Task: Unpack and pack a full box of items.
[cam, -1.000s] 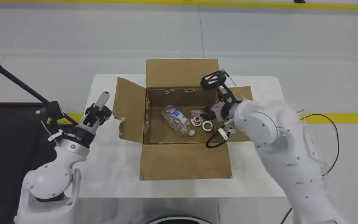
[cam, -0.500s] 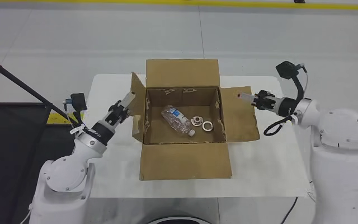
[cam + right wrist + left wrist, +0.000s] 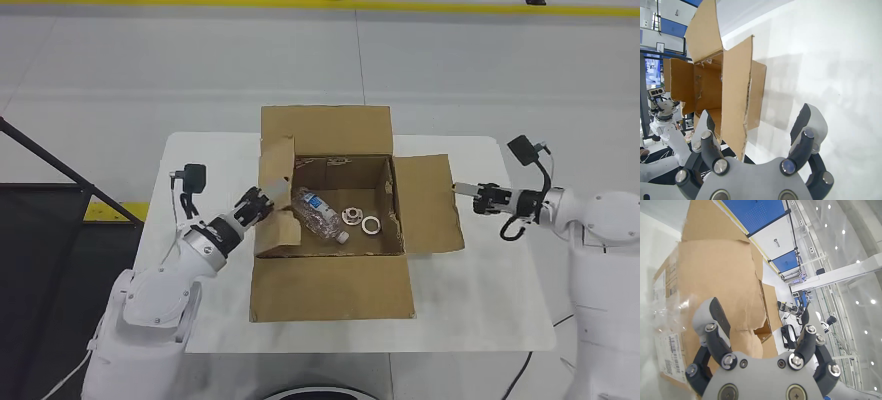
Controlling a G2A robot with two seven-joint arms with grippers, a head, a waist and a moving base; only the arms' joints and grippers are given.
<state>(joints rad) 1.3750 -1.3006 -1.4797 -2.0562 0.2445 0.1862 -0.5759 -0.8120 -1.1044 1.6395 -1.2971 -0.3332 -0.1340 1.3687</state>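
White surface (image 3: 470, 300) mid-frame in top view, bearing open cardboard box (image 3: 330, 285) at centre. Inside: clear bottle (image 3: 318, 214), two small rings (image 3: 352, 213) just beside it. Left flap (image 3: 280, 165) raised, leaning inward, left gripper (image 3: 266, 194) against it, fingers spread. Right flap (image 3: 430, 200) lying outward; right gripper (image 3: 463, 188) at its outer edge, likewise released, grasping nothing.

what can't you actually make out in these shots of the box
- Top view: the raised left flap covers the box floor beneath it, so anything there is hidden.
- Top view: the two round things beside the bottle are too small to identify.
- Left wrist view: that flap blocks the box's inside.
- Right wrist view: the right flap hides the floor; whether the fingers of the right gripper touch it is unclear.
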